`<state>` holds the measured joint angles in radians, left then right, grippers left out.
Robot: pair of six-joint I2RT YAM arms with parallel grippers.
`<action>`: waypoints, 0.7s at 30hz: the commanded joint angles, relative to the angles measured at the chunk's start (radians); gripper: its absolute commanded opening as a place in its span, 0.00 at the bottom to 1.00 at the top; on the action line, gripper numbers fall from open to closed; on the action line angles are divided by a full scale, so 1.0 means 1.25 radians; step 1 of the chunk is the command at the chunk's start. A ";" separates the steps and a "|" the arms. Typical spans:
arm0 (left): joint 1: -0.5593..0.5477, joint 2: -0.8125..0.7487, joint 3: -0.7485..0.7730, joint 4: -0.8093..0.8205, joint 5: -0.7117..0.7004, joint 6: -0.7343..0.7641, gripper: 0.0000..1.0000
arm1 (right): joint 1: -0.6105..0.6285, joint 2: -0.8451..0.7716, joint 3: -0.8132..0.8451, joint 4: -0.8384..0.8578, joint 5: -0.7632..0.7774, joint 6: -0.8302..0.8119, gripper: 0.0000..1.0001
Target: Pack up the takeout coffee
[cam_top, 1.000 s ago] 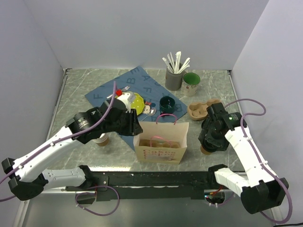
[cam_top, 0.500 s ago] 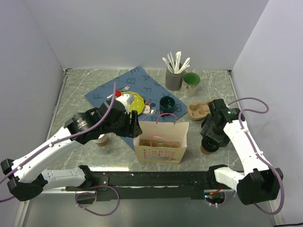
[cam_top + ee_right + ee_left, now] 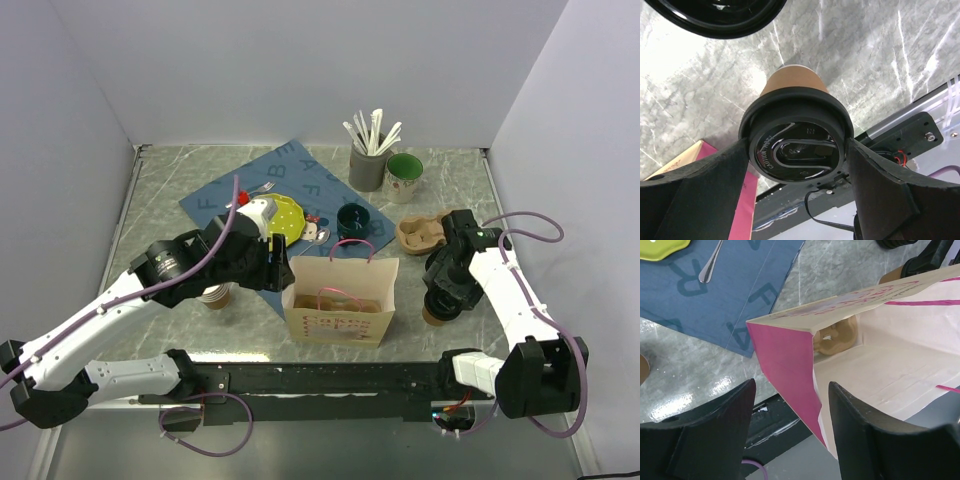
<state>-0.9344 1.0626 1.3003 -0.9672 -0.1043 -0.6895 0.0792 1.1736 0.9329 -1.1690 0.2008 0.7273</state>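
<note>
Blue placemat (image 3: 670,300): large printed capitals; "R", "F" and "A" are legible in the left wrist view.

Lid of the takeout coffee (image 3: 797,150): embossed lettering, possibly "CAUTION"; too faint to confirm.

Paper bag (image 3: 338,325): pink print, not legible.

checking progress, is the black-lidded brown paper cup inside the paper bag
No, the cup stands on the marble table outside the paper bag.

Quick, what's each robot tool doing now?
Left tool: open, straddling the paper bag's edge.
Right tool: around the takeout coffee; whether gripping cannot be told.
</note>
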 commanded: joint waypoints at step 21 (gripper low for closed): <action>0.021 0.044 0.052 0.030 0.037 0.002 0.59 | 0.015 -0.080 0.521 -0.227 -0.205 -0.292 0.55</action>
<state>-0.9257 1.0939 1.3533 -0.9707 -0.0914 -0.6769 0.0738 1.0973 1.4117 -1.3083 0.0753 0.4911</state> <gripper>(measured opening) 0.604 0.764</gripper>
